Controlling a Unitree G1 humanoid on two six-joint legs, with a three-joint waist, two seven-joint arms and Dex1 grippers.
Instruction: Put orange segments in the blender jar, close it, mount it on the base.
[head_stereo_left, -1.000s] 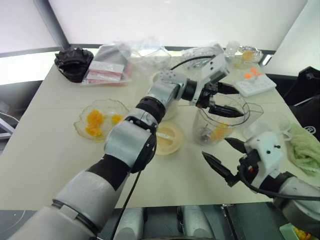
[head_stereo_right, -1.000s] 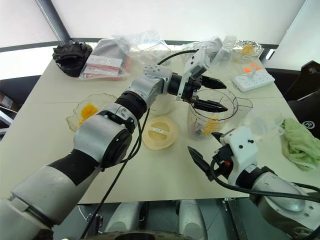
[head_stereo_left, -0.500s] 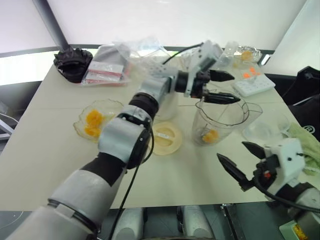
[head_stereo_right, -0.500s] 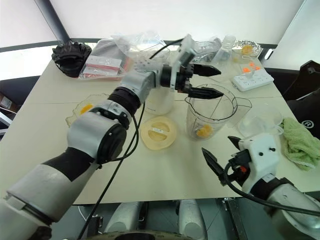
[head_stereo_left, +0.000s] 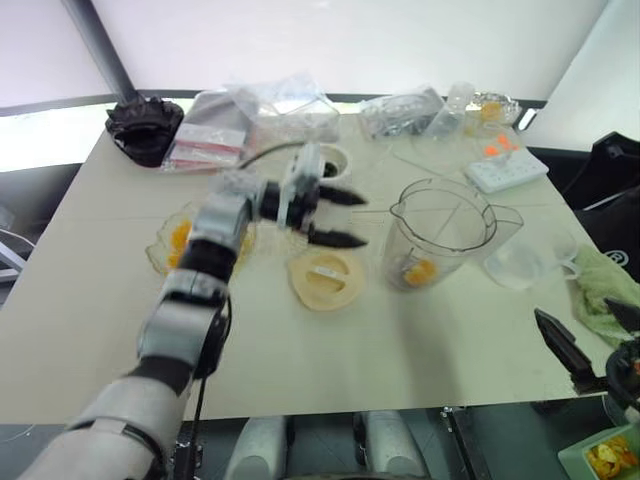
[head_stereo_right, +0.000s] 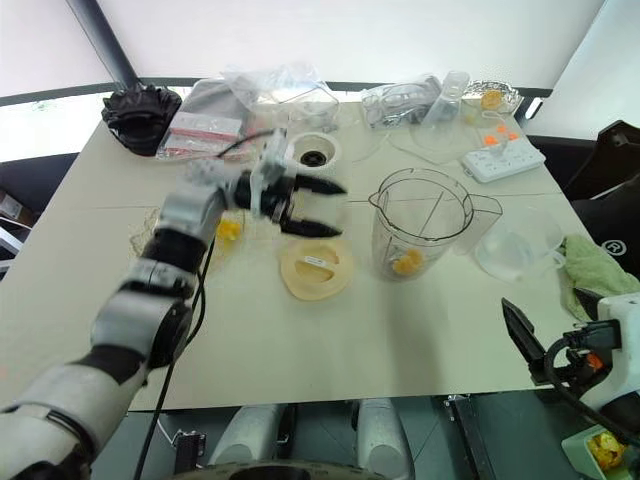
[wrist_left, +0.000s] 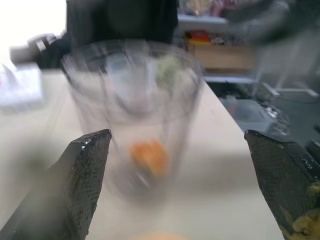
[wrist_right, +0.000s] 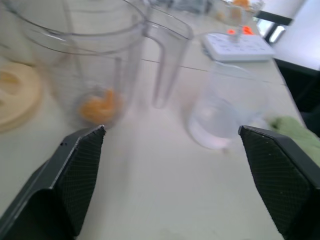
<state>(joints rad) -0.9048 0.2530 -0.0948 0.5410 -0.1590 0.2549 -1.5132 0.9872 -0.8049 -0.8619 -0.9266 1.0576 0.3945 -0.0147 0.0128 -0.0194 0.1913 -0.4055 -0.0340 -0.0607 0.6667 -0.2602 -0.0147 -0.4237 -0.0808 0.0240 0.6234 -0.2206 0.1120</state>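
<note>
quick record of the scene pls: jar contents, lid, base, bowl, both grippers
blender jar: upright on table, open top, no lid
jar contents: orange segments at the bottom
cream lid: flat on table, robot's left of jar
base: behind lid, socket up, jar not mounted
glass bowl: more orange pieces inside
left gripper: open, empty, above lid's far edge
right gripper: open, empty, at table's near right edge
task state: jar not yet closed or mounted

The blender jar (head_stereo_right: 420, 225) is clear, glossy plastic; beside it lies a smooth matt cream lid (head_stereo_right: 316, 267). The counter (head_stereo_right: 300, 340) looks matt, the gripper fingers (wrist_right: 75, 175) finely textured black.
</note>
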